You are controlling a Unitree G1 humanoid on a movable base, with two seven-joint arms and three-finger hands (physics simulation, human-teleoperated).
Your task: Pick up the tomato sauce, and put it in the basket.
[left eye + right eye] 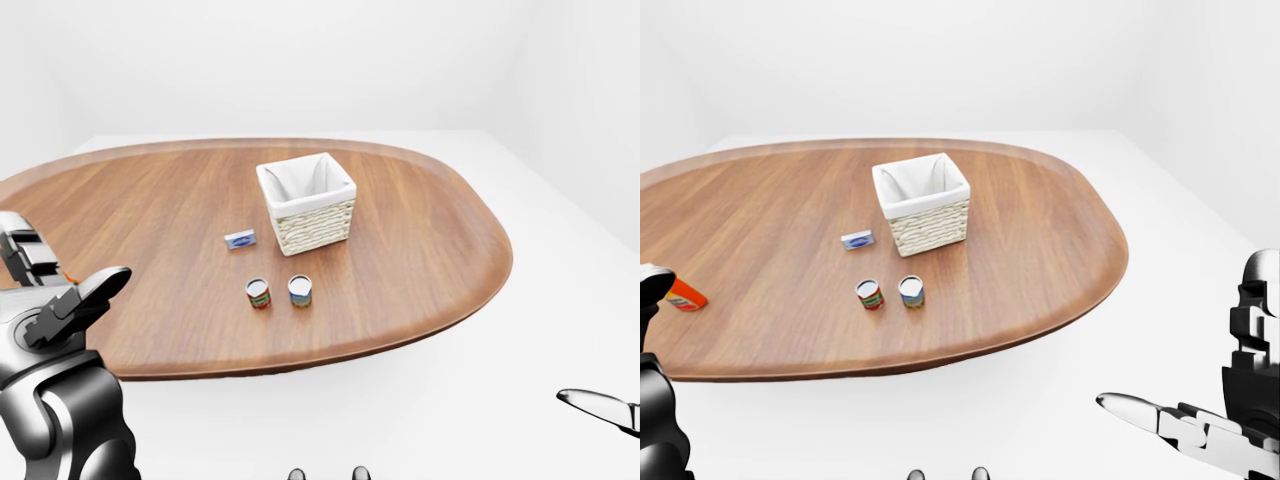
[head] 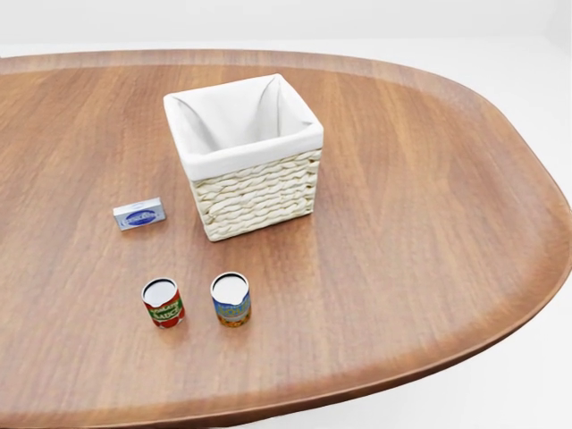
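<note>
The tomato sauce (image 2: 164, 304) is a small red can with a green label, upright on the wooden table (image 2: 429, 223). It stands near the table's lower edge in the head view, below and left of the basket (image 2: 246, 156), a woven basket with a white liner. My left hand (image 1: 75, 300) is at the left-eye view's lower left, open and empty, far left of the can. My right hand (image 1: 1140, 410) is low at the right-eye view's lower right, off the table, fingers extended and empty.
A second can with a blue and yellow label (image 2: 231, 299) stands just right of the tomato sauce. A small blue-and-white box (image 2: 139, 214) lies left of the basket. An orange-red carton (image 1: 685, 297) lies near the table's left edge.
</note>
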